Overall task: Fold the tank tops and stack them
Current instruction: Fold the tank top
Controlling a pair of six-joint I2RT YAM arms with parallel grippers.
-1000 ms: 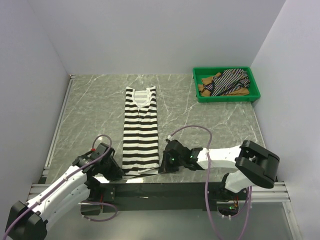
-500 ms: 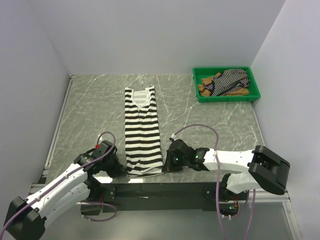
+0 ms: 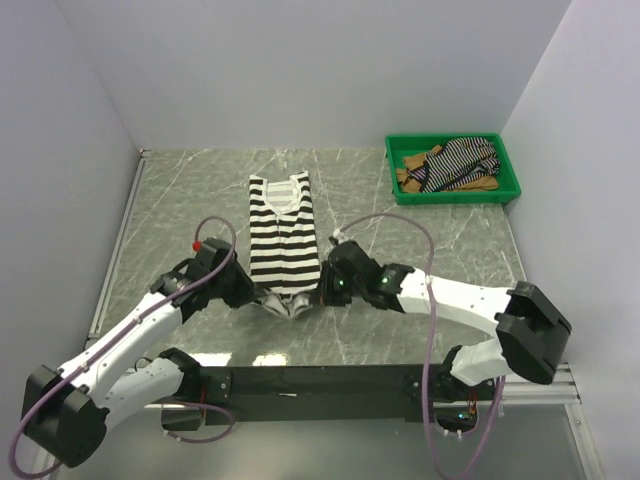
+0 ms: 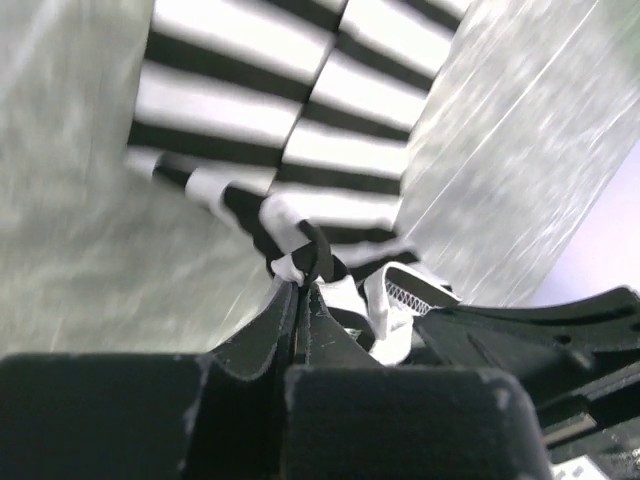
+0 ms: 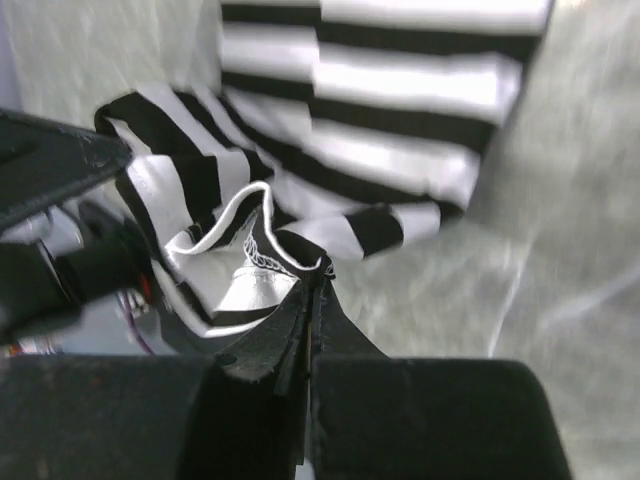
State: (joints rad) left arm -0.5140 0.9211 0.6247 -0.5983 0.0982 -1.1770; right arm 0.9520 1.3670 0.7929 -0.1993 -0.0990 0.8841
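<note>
The wide-striped tank top (image 3: 283,235) lies lengthwise on the table's middle, neckline at the far end. Its near hem is lifted off the table and sags between my two grippers. My left gripper (image 3: 243,291) is shut on the hem's left corner (image 4: 300,262). My right gripper (image 3: 327,288) is shut on the hem's right corner (image 5: 318,268). The thin-striped tank top (image 3: 462,160) and the tan-brown tank top (image 3: 412,165) lie crumpled in the green tray (image 3: 455,195) at the far right.
The grey marble table (image 3: 420,250) ends in a metal rail at the left edge (image 3: 118,250). White walls close the back and both sides. The arms' black base bar (image 3: 320,380) runs along the near edge.
Both grippers have lifted the top's near hem and carried it away from the near edge toward the neckline. The flat part of the top is now shorter.
</note>
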